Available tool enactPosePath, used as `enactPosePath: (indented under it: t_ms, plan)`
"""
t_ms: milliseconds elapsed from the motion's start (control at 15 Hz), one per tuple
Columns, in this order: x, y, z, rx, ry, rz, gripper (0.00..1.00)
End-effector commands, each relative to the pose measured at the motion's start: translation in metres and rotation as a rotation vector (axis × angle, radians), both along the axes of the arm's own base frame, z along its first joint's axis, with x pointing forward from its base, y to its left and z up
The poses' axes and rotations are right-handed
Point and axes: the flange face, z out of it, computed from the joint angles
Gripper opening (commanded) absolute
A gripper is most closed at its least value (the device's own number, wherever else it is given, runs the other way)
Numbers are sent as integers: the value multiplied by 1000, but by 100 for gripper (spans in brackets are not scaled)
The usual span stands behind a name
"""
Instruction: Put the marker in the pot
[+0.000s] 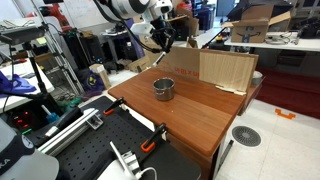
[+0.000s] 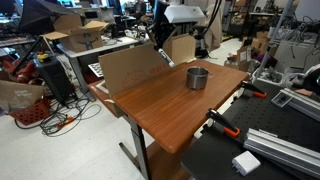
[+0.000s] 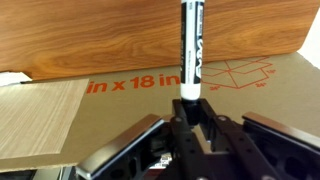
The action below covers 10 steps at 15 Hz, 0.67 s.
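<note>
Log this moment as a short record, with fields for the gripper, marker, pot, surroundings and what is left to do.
gripper: shut on the marker, raised above the table
marker: white barrel, black end in the fingers, sticking out ahead
pot: upright on the wooden table, apart from the gripper
cardboard: printed sheet at the table's edge, beneath the gripper
remaining: marker not yet in the pot

— What carries it all?
— A brown wooden desk (image 1: 195, 115), seen in both exterior views.
— And what sits on it?
— The pot (image 1: 164, 89), upright near the middle, and a flattened cardboard box (image 1: 225, 70) standing along one edge, well apart from the pot.
</note>
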Motion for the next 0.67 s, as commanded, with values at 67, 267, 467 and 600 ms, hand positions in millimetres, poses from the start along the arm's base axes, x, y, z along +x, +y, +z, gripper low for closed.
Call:
enactPosePath:
  t_ms: [67, 267, 467, 600]
  plan:
    - [-35, -33, -3, -12, -105, 6, 5]
    - [-49, -57, -13, -21, -130, 2, 5]
    - [-56, -71, -19, -25, -147, -4, 5]
    - [-59, -75, -22, -26, -147, -6, 5]
